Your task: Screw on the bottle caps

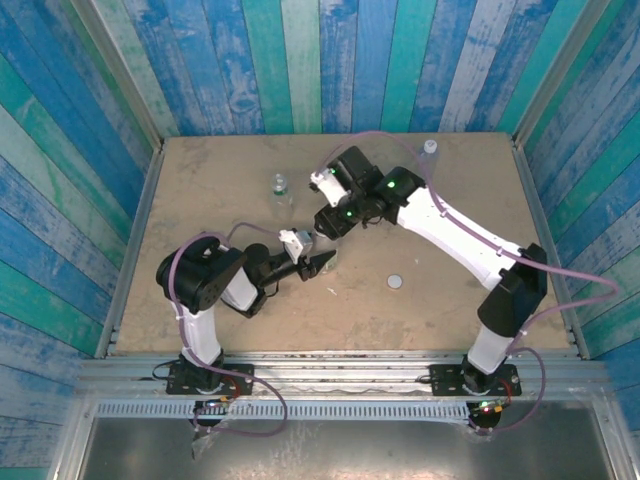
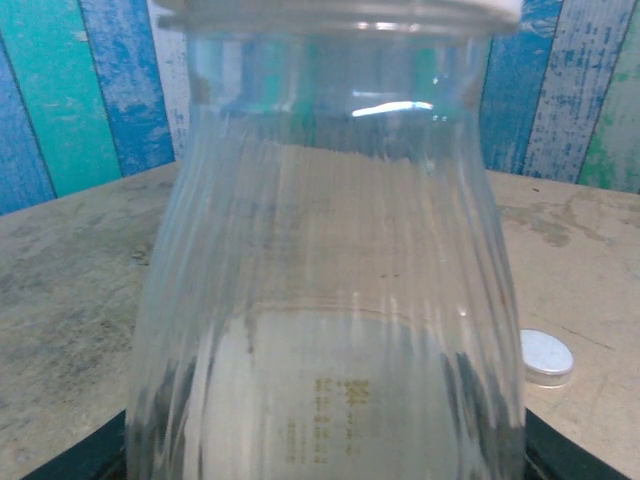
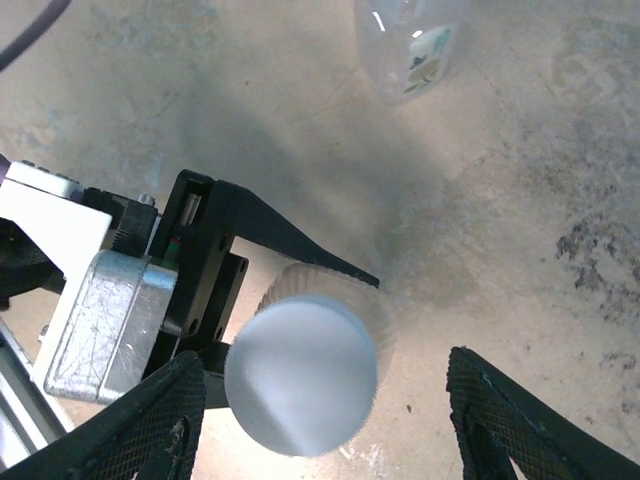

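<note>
A short clear ribbed bottle (image 2: 330, 300) stands upright in the left wrist view with a white cap (image 2: 340, 12) on its neck. My left gripper (image 2: 325, 462) is shut on its lower body, dark fingers (image 2: 70, 462) showing at both bottom corners. From above, the same cap (image 3: 300, 375) sits on the bottle between the spread fingers (image 3: 500, 420) of my right gripper (image 3: 325, 360), which is open, with a clear gap on the right side. A loose white cap (image 1: 396, 282) lies on the table to the right. My right gripper (image 1: 332, 220) hovers over my left gripper (image 1: 318, 262).
A taller bottle with a pale green label (image 1: 280, 187) stands behind the grippers. A blue-tinted bottle (image 1: 428, 150) stands at the back right near the wall. Painted plank walls (image 1: 330, 60) enclose the tan table (image 1: 200, 190) on three sides.
</note>
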